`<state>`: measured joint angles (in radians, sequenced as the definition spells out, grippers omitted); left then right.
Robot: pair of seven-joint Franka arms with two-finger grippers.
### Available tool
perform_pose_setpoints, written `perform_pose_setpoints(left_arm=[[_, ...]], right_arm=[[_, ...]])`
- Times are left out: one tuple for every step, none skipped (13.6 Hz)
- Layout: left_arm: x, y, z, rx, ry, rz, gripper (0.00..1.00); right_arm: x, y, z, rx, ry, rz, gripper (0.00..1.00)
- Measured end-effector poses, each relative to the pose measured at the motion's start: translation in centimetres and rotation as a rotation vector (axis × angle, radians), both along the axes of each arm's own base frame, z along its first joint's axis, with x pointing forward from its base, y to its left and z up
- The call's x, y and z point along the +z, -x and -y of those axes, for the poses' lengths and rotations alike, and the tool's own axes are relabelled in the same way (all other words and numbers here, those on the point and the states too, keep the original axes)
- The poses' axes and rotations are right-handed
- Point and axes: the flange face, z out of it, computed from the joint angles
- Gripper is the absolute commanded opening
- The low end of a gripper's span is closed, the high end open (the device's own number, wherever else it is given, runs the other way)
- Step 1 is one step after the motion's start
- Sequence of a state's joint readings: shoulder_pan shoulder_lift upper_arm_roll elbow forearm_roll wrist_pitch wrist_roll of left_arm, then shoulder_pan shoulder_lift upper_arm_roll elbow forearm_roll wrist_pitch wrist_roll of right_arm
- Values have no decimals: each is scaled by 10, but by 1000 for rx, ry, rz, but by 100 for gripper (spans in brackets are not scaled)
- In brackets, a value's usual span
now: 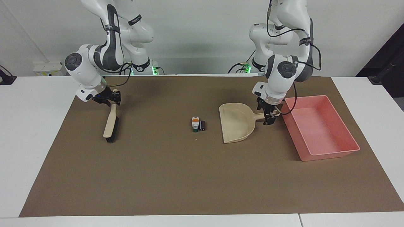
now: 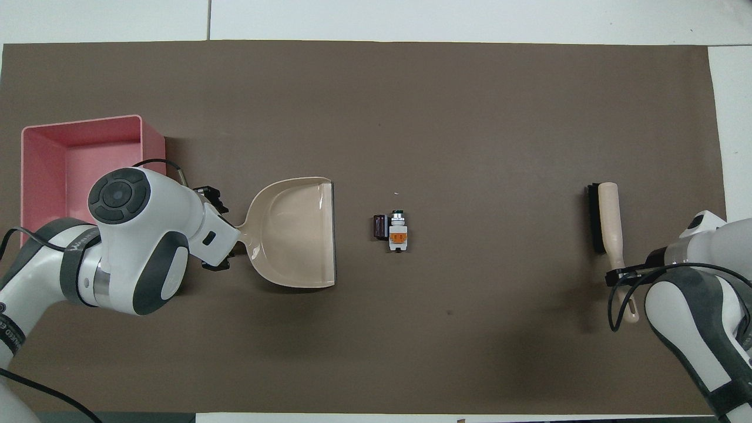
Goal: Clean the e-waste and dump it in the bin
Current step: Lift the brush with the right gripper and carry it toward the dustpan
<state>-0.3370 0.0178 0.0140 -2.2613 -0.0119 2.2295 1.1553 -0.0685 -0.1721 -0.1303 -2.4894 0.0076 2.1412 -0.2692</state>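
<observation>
The main risk lies at the dustpan (image 1: 236, 123): the left claw (image 1: 267, 117) sits low over its thin handle with fingers apart on either side, so a grip closing off-centre could twist the pan or nudge it against the bin (image 1: 318, 127), which stands just beside the handle's end. At the other end of the desk (image 1: 189, 176), the right claw (image 1: 110, 98) is down at the middle of the brush (image 1: 110, 124) handle; whether it grips yet cannot be told, and the brush may swing or slip. The white block (image 1: 195, 123) and dark block (image 1: 203, 125) lie touching at mid-desk, between brush and dustpan, well apart from both. Nothing blocks the sweep toward the pan's open mouth.
</observation>
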Motion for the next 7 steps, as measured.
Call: perform_pose_setpoints(left_arm=[[-1,1,-1,0,1,2,94],[-1,2,-1,0,4,13,94],[-2,2,-1,1,10,31,94],[-4,3,-1,1,15,47,92],[-7,4,-2,1,19,58,92],[-9,5,-2,1,21,64,92],[-10,5,-2,1,22,68,92]], right_arm=[[0,0,0,0,0,0,49],[0,0,0,0,0,-1,45],[-1,1,0,3,-1,-3,41],[-3,2,0,8,-3,-6,38],[-4,3,-1,12,-4,-8,31],[-4,3,-1,14,-4,-8,22],[-4,3,-1,14,-4,-8,13]])
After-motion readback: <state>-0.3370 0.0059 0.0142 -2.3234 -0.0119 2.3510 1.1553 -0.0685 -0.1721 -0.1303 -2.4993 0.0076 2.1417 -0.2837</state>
